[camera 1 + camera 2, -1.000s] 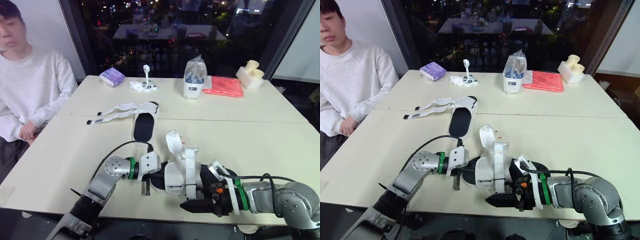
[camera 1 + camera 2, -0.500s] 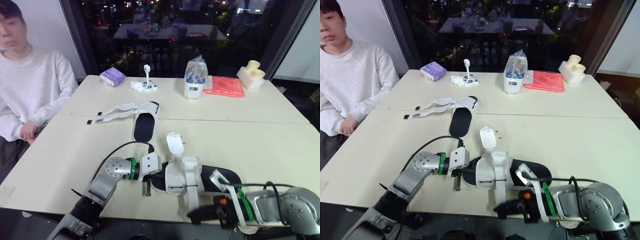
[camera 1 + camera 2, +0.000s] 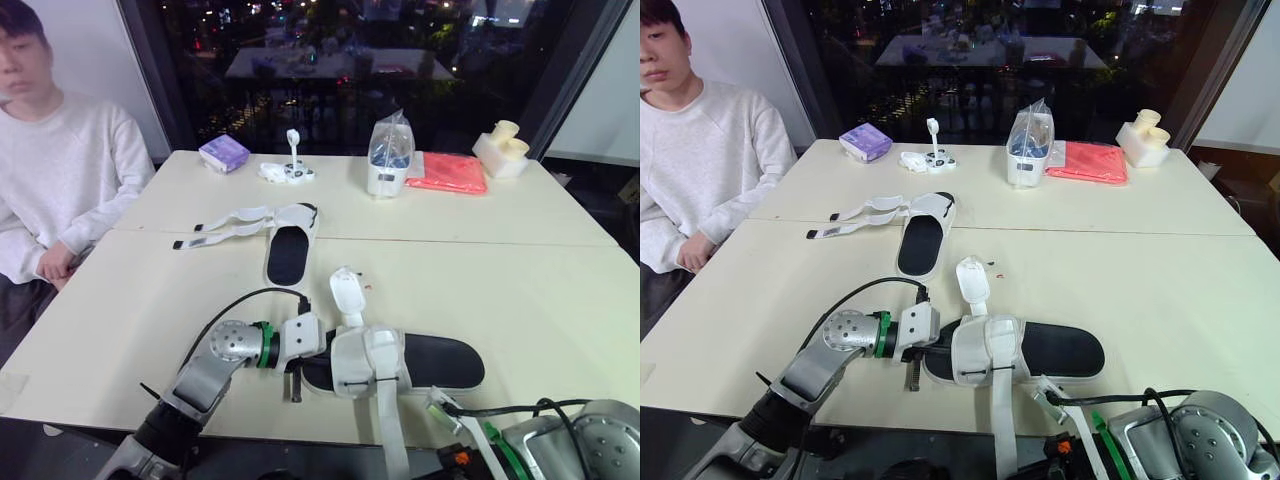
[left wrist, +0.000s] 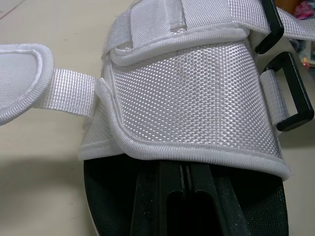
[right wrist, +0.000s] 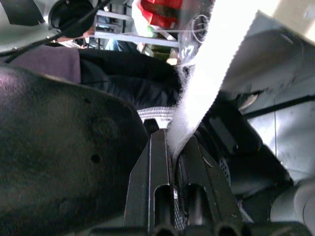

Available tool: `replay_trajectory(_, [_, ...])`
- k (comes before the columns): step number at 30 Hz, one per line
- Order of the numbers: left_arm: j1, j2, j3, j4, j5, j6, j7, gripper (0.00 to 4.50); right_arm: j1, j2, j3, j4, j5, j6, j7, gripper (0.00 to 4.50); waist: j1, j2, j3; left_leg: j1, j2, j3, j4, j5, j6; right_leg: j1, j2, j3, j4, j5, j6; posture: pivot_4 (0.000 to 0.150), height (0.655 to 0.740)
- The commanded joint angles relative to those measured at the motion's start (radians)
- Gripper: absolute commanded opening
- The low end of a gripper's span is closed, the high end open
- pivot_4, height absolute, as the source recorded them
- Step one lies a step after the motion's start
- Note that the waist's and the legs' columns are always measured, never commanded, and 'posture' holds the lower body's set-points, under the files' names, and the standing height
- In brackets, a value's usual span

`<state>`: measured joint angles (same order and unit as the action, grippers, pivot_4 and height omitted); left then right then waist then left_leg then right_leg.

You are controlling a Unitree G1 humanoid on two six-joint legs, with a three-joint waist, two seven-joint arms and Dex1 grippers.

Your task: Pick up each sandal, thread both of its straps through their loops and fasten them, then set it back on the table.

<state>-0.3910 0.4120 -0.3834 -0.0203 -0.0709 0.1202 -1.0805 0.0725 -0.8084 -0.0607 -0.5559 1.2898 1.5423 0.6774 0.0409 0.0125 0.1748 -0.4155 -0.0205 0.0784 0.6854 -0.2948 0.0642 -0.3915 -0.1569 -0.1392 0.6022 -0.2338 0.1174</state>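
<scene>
My right gripper (image 5: 173, 140): clamps strap (image 3: 388, 440), below front edge.
Sandal (image 3: 430, 362): above it, lengthwise along edge.
Left gripper (image 4: 183, 177): closed at toe.

Person (image 3: 62, 170) seated at upper left of frame, pale sweatshirt, hands low at the left edge. Along the upper middle, left to right: purple box (image 3: 224, 153); small white gadget (image 3: 289, 170) with an upright stem; clear bag (image 3: 389, 150) over a white container; red cloth (image 3: 447, 173) just beside it; cream block (image 3: 501, 149) at upper right. Dark window (image 3: 330, 60) behind, with lights showing in the glass.
</scene>
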Motion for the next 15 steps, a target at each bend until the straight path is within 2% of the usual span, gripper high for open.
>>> replay_trajectory(1, [0.026, 0.012, -0.064, 0.016, 0.032, 0.021, -0.020, 0.00, 0.025, -0.035, 0.021, -0.054, 0.036, -0.005, 0.012, 0.04, 0.000, 0.001, 0.000, 0.000, 0.000, 0.000, 0.000, 0.000, 0.000, 0.000, 0.000, 0.000, 0.000, 0.000, 0.000, 0.150, 0.7400])
replay_trajectory(6, [0.005, 0.016, -0.088, 0.052, 0.071, -0.005, -0.013, 0.00, 0.036, -0.106, -0.046, -0.111, 0.083, -0.061, 0.026, 0.04, 0.002, 0.001, -0.001, 0.000, 0.000, 0.000, 0.000, 0.000, 0.000, 0.002, 0.001, 0.000, -0.004, 0.001, 0.001, 0.150, 0.7400])
replay_trajectory(10, [-0.011, 0.018, -0.111, 0.087, 0.105, -0.039, -0.010, 0.00, 0.017, -0.182, -0.119, -0.147, 0.188, -0.112, 0.021, 0.04, 0.003, 0.001, -0.001, 0.001, 0.000, 0.000, 0.000, -0.003, 0.005, 0.003, 0.000, 0.000, -0.005, 0.001, 0.002, 0.150, 0.7400])
replay_trajectory(15, [-0.032, 0.021, -0.131, 0.134, 0.135, -0.083, -0.015, 0.00, -0.098, -0.303, -0.180, -0.127, 0.294, -0.182, 0.021, 0.04, 0.003, 0.000, -0.002, 0.006, 0.000, 0.000, 0.000, -0.004, 0.006, 0.005, 0.000, 0.000, -0.007, 0.001, 0.002, 0.150, 0.7400])
